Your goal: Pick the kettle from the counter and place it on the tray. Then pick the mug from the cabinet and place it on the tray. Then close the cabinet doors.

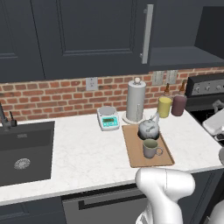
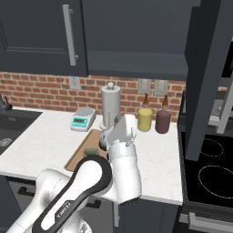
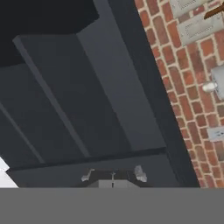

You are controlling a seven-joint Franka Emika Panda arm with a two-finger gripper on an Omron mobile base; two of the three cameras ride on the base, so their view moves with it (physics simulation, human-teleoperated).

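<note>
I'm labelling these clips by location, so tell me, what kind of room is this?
A home kitchen, rendered rather than real. A sink is set into the white stone counter, a stovetop sits at the counter's far end, and dark wall cabinets hang above a red brick backsplash.

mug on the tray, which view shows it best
The left base view: the mug stands unblocked on the tray in front of the kettle, handle showing. In the right base view the arm hides most of it. The hand view looks at a cabinet door.
</note>
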